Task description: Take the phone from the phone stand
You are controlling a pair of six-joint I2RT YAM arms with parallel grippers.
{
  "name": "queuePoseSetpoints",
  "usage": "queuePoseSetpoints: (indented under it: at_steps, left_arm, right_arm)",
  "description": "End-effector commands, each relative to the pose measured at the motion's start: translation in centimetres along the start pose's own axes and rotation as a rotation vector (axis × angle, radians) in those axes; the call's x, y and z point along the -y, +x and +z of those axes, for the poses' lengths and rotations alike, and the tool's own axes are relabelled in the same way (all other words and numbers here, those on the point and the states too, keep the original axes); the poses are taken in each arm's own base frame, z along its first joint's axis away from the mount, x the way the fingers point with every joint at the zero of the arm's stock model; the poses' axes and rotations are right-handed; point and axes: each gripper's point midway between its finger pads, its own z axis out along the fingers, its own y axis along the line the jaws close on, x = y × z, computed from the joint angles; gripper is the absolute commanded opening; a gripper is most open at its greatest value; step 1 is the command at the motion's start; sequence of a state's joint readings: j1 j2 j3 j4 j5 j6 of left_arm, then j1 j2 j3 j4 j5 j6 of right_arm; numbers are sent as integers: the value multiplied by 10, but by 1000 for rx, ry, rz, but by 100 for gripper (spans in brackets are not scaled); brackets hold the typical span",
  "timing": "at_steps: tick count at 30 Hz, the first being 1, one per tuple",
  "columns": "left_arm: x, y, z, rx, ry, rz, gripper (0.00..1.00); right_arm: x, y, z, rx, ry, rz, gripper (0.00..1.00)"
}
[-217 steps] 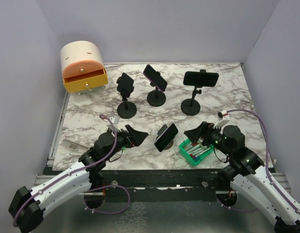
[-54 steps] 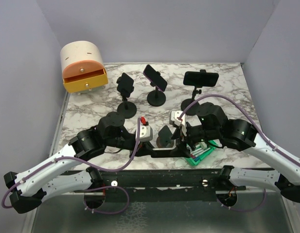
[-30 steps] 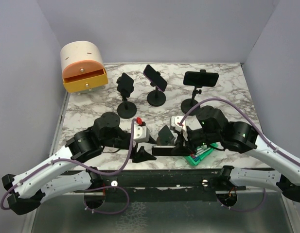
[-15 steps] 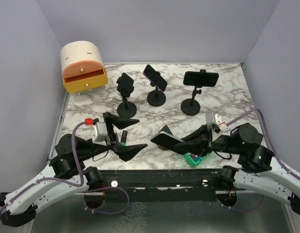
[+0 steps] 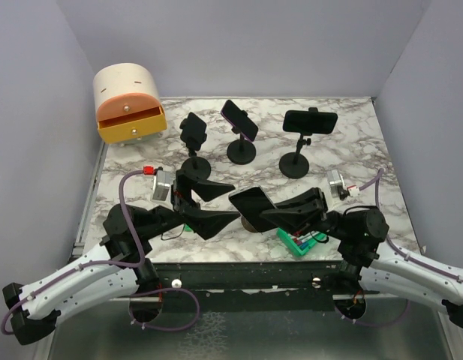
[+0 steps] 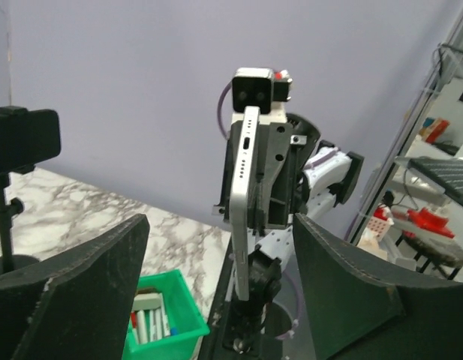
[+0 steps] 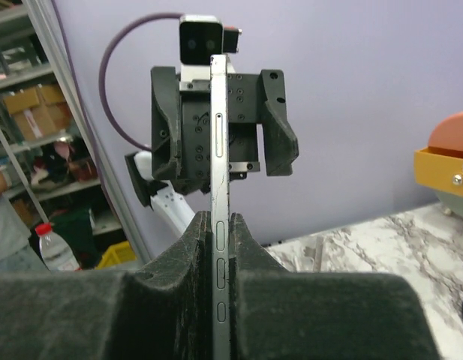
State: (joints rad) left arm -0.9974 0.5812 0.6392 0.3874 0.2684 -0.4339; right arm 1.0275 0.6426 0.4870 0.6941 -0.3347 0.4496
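Upper left of the top view there's a cream rounded box with an orange drawer, sitting at the far corner of the white marble-pattern bench. Below that, the left arm reaches in from the lower left and its jaws are spread wide with nothing in them, pointing toward the middle of the frame. In its own wrist view you can see both halves far apart at the bottom corners.

Along the back there are three black round-base stands, each with a black phone on it: the left stand, the middle stand and the right stand.

Dead centre is the task's thing, the dark flat phone with a silver edge. It's up off the bench and tilted, pinched by its lower edge in the right jaws, which are squeezed narrow on it. From both wrist cameras it shows edge-on and upright, right between the two arms. Something small and round peeks out just under it in the top view, can't tell if they touch.

Just right of that and nearer the front edge sits a green plastic tray of pens, and the right arm comes in from the lower right over it
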Motion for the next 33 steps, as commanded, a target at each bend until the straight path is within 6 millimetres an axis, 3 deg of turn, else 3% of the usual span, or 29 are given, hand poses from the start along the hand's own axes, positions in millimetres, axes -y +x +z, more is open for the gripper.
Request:
queuePoseSetpoints:
  at_steps: [1,7,15,22,28,33]
  left_arm:
    - [14,-13,5,81,73,-66,72]
    - [15,-14,16,117,98,-167,60]
    - [24,-8,30,86,172,-218,56]
    - [25,-13,31,105,181,-216,58]
    - [12,-8,35,115,121,-245,74]
    - [-1,-3,44,116,64,-300,68]
  right_arm:
    - [-17,-62,-1,293,-58,22,1]
    - [-16,-64,-6,361,-70,81,0]
    - [-8,-61,-9,386,-41,138,0]
    - [4,-56,-11,392,16,173,0]
    - [20,-53,-12,415,92,228,1]
    - [36,-50,-11,422,175,287,0]
